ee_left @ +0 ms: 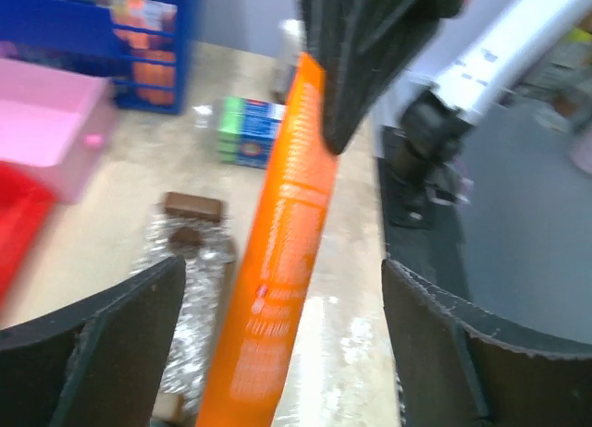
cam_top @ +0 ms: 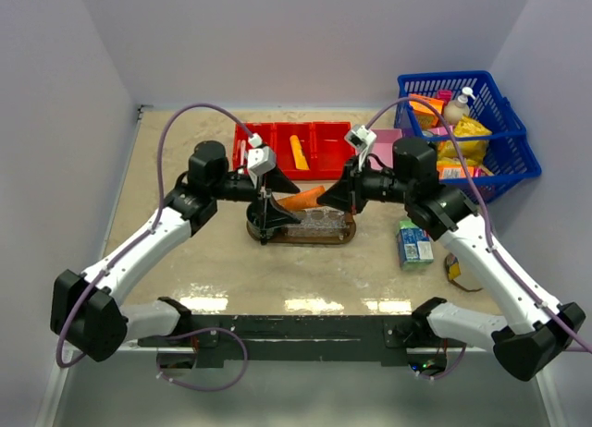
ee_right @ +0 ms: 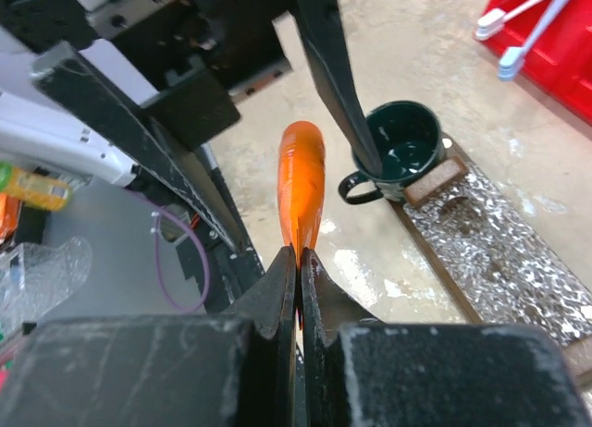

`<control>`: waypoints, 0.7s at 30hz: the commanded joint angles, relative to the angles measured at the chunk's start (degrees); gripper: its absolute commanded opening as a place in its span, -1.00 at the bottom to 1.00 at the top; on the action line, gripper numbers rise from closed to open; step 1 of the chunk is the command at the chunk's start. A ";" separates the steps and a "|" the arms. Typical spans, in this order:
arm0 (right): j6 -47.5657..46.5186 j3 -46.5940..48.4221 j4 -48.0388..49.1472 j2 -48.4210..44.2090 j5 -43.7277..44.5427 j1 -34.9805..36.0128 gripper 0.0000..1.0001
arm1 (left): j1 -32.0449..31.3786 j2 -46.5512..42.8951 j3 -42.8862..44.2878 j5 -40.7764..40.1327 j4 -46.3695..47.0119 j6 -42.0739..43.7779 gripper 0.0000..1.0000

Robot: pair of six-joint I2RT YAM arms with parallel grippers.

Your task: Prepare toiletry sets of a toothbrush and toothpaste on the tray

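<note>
Right gripper point(ee_right: 299, 256) pinched tight on the flat crimped tail of the deep orange toothpaste squeeze tube point(ee_right: 301, 182), held aloft above the dark brown wooden oval tray point(cam_top: 351, 230), left gripper point(ee_left: 287, 335) gaping wide astride it: draw left clear, then lower flat; tube glossy, white-printed.

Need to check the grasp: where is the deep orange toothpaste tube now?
Top view: the deep orange toothpaste tube hangs mid-table by the tray, near the red bin, its end pinched in the right arm's fingers, between the left arm's open fingers.
</note>
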 commanded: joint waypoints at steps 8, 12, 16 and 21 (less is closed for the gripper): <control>-0.86 14.95 -19.49 3.35 23.34 1.12 -1.00 | 5.44 -19.80 -8.35 -49.81 8.80 -0.84 1.00; 1.51 18.72 -22.04 6.86 30.96 6.12 -1.00 | 5.44 -18.75 -6.52 -61.07 4.58 -1.10 1.00; 3.01 23.56 -25.73 12.49 35.72 11.04 -1.00 | 5.44 -17.70 -5.89 -64.09 2.73 -1.63 1.00; 3.11 30.07 -30.48 18.99 37.15 11.93 -1.00 | 5.44 -18.40 -5.98 -64.61 2.73 -1.11 1.00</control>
